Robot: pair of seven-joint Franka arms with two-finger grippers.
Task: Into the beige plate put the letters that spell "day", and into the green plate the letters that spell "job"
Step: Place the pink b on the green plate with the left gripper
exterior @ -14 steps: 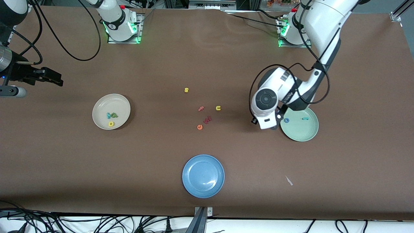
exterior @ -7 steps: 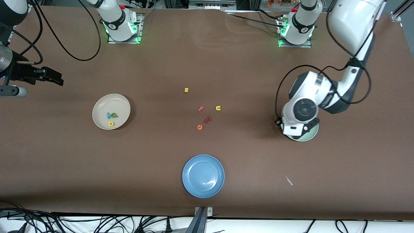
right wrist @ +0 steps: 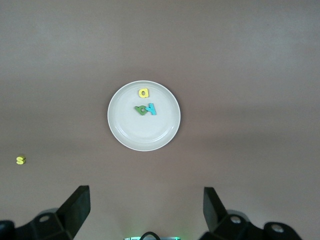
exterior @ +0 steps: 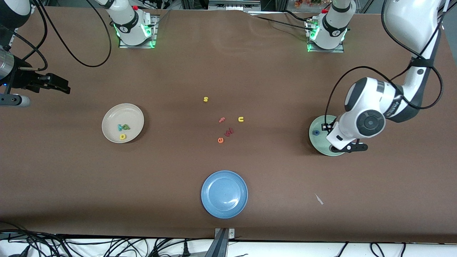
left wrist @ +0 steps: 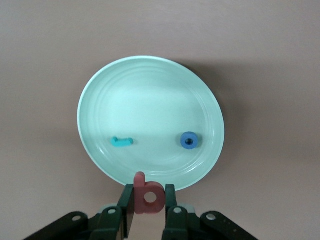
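Tiny foam green "d" (right wrist: 141, 110), yellow "a" (right wrist: 144, 92) and teal "y" (right wrist: 151, 108) lie flat in the round cream-beige plate (right wrist: 125, 132). The teal "j" (left wrist: 121, 142) and blue ring "o" (left wrist: 189, 140) lie in the pale mint-green plate (left wrist: 145, 80); the pinkish-red "b" (left wrist: 148, 195) is pinched upright in the left claw (left wrist: 149, 207) over its rim.

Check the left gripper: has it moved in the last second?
Yes. Holding the pinkish-red "b", the left gripper has travelled from the green plate's middle-of-table edge across the plate toward the left arm's end of the table.
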